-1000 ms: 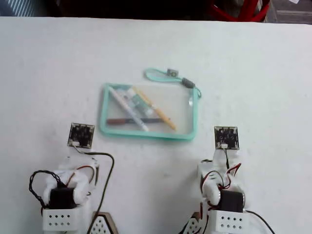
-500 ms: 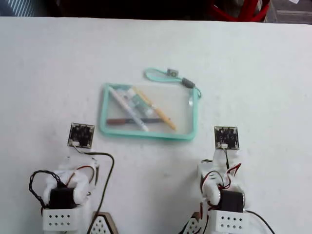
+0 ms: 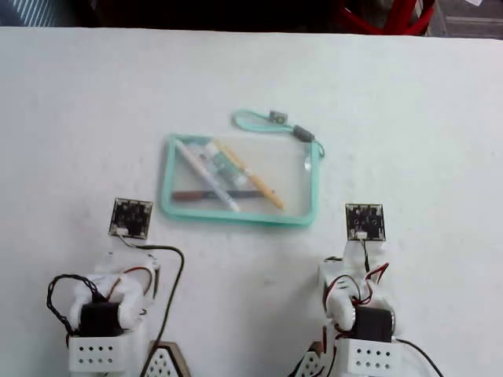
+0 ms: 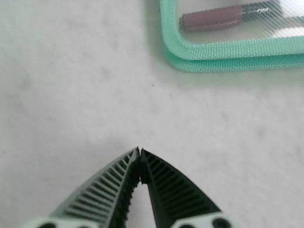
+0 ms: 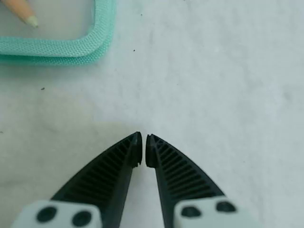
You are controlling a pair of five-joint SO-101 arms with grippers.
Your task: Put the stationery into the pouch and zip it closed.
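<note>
On the white bench (image 3: 78,94), the mint-edged clear pouch (image 3: 236,217) lay flat near the middle, pens (image 3: 206,174) already inside, and it looked light, floppy and slick. Its small dark zip pull (image 3: 302,133), at the end toward the bench's right edge, seemed the best hold. The left jaws and the right jaws rested pressed together, empty, near the front edge.

Pouch (image 3: 236,218): clear glossy plastic panel, mint-green woven cloth edging with a coarse matt weave. Strap (image 3: 263,128) at the pouch's 12 to 1 o'clock: same green cloth, matt. Maroon pen (image 4: 211,20) inside: smooth plastic, dull sheen. Table (image 3: 94,94): white, matt, faintly mottled. Left gripper (image 4: 139,154) and right gripper (image 5: 143,142): dark matt plastic fingers (image 4: 114,190) with ribbed inner faces, white plastic mounts.
</note>
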